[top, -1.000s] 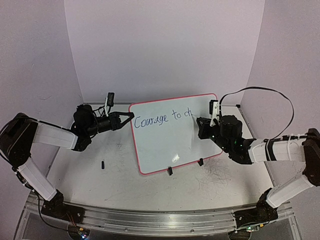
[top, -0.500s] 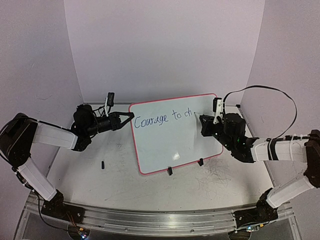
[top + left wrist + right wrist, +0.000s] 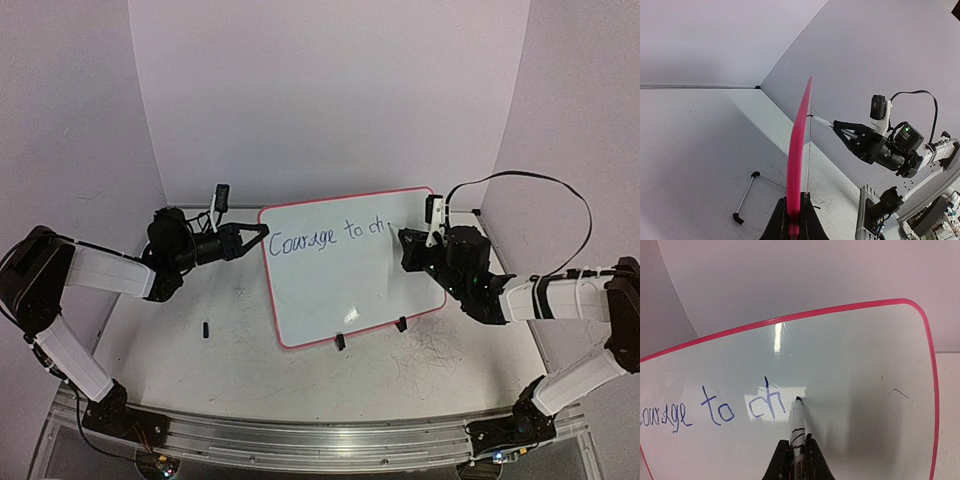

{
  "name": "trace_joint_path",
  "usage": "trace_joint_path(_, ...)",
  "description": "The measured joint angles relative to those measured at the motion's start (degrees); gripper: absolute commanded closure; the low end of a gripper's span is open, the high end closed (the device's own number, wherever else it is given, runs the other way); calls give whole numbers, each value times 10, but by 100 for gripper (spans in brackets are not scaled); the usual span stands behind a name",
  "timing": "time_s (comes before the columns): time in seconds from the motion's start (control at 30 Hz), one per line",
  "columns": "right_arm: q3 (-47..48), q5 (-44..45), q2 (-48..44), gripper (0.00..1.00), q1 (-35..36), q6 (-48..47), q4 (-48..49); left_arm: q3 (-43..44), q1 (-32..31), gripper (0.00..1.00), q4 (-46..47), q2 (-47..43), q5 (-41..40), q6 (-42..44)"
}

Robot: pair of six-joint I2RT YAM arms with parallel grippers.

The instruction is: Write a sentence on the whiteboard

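1. Nearest, on the scuffed grey surface [image 3: 250, 360], the whiteboard [image 3: 330, 295] is standing propped on two black clip feet [image 3: 340, 342].
2. At its left edge, the left claw [image 3: 262, 232] is pinching the red rim shut, steadying the board.
3. On the right, the right claw [image 3: 796, 460] is clamping a marker [image 3: 797, 427], whose tip is meeting the board just right of "ch".
4. Farthest, the sentence [image 3: 325, 238] is reading "Courage to ch", so writing is mid-word. Next, I judge, comes another letter, calling for light pressure and a short rightward stroke.
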Motion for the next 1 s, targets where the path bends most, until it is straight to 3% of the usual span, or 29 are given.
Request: trace_joint_path(1.0,-20,-27,-13,100,0,-6,-8,3,-1,100,-4,0,-1,2)
